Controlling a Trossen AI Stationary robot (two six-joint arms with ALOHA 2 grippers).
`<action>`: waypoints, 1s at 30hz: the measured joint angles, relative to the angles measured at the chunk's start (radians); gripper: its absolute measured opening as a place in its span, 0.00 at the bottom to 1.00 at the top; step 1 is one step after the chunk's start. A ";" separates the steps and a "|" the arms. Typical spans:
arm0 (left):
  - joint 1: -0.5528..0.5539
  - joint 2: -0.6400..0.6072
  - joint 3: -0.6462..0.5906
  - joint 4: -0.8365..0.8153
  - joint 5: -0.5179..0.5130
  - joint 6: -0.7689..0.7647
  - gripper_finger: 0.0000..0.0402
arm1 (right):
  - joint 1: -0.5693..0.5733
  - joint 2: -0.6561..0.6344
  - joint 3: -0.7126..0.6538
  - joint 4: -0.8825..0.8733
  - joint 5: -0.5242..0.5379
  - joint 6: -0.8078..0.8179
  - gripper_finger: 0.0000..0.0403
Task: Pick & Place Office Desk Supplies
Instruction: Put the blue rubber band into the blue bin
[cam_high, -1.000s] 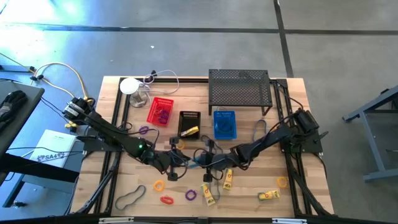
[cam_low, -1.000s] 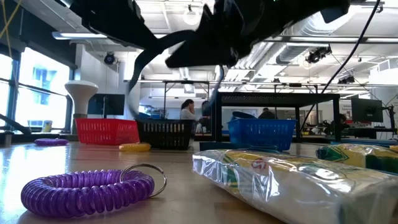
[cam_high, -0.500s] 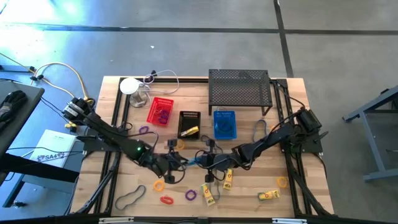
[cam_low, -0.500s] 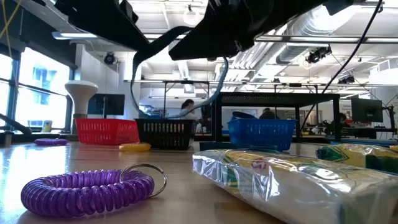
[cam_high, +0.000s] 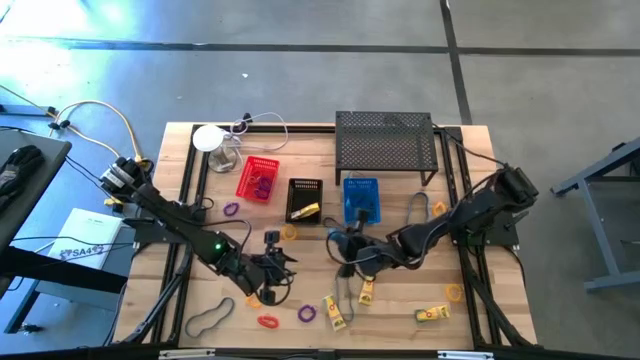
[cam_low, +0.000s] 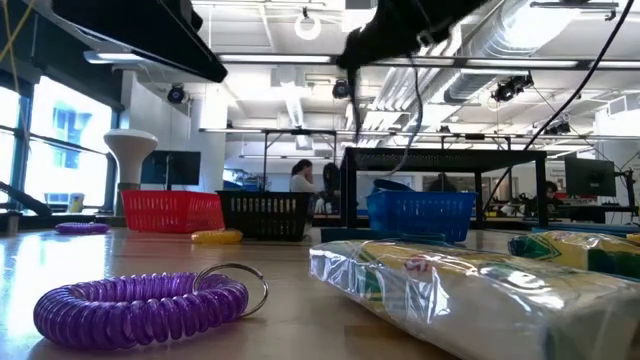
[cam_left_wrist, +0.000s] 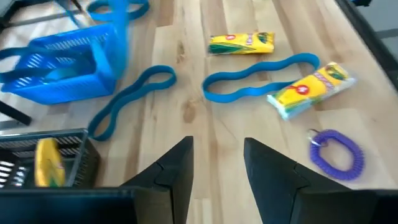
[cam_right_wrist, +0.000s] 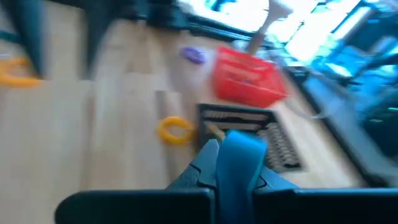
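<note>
Office supplies lie scattered on our table (cam_high: 180, 200): our right gripper (cam_right_wrist: 233, 163), above the middle, pinches a blue band (cam_right_wrist: 239, 163), while our left gripper (cam_left_wrist: 216, 163), fingers parted and empty, hangs near a purple coil ring (cam_left_wrist: 336, 152) and yellow packets (cam_left_wrist: 309, 88).

Open-plan lab or workshop, exposed ceiling ducts (cam_low: 500, 45), strip lights, concrete floor (cam_high: 300, 60), wooden surface (cam_high: 320, 135) on frame, monitors, people seated behind
</note>
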 joint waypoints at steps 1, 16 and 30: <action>-0.004 0.000 0.000 -0.003 0.007 -0.013 0.34 | -0.001 -0.005 0.003 0.000 0.036 0.001 0.01; -0.101 0.000 -0.001 -0.043 0.102 -0.110 0.34 | -0.132 -0.029 0.001 -0.301 0.211 0.265 0.01; -0.110 0.002 -0.004 -0.043 0.102 -0.126 0.34 | -0.269 -0.009 0.001 -0.343 -0.029 0.532 0.01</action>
